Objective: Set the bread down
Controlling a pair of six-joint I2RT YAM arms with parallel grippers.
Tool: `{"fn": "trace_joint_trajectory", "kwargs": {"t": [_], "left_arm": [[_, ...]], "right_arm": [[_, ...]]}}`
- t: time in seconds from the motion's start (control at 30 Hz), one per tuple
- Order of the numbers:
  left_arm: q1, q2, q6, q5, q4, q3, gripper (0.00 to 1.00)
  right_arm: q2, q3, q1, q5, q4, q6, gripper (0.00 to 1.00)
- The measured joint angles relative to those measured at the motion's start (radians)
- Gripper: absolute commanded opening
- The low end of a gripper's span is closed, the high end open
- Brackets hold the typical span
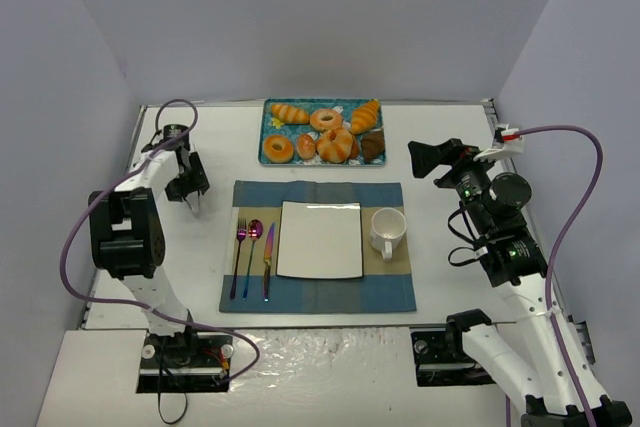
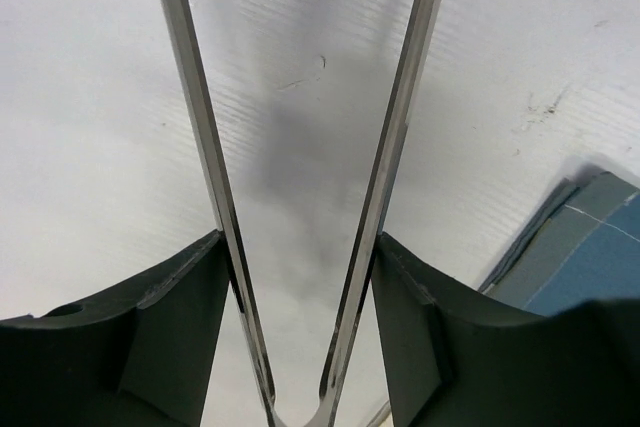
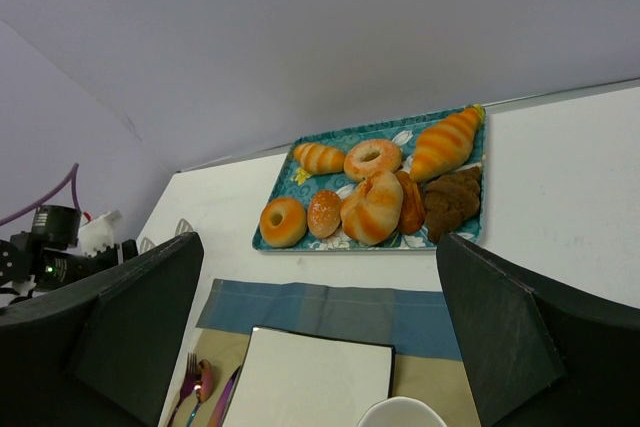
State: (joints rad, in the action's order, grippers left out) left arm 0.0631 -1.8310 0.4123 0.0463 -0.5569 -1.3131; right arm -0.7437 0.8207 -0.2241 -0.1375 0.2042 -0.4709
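The bread (image 1: 306, 145), a small glossy orange oval roll, lies on the teal tray (image 1: 268, 119) between a donut and a big ridged bun. It also shows in the right wrist view (image 3: 324, 212). My left gripper (image 1: 189, 185) is over bare table left of the placemat. It grips metal tongs (image 2: 395, 137) between its jaws (image 2: 300, 247), and the tong arms are spread in a V over the white table. My right gripper (image 1: 428, 157) is open and empty, raised right of the tray and facing it (image 3: 318, 252).
A blue and tan placemat (image 1: 250, 297) carries a white square plate (image 1: 320, 239), a white cup (image 1: 388, 230), and a fork, spoon and knife (image 1: 254, 255). The tray also holds donuts, croissants, a ridged bun (image 1: 336, 145) and a brown pastry.
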Motion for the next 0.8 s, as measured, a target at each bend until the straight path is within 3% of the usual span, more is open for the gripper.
{"fn": "trace_joint_trajectory", "kwargs": {"t": [0.37, 0.8], "left_arm": [[-0.042, 0.163, 0.0, 0.059, -0.036, -0.002, 0.51], [-0.046, 0.197, 0.0, 0.074, -0.053, -0.002, 0.45]], "right_arm": [[0.0, 0.0, 0.0, 0.0, 0.0, 0.0, 1.0], [0.0, 0.0, 0.0, 0.0, 0.0, 0.0, 1.0]]}}
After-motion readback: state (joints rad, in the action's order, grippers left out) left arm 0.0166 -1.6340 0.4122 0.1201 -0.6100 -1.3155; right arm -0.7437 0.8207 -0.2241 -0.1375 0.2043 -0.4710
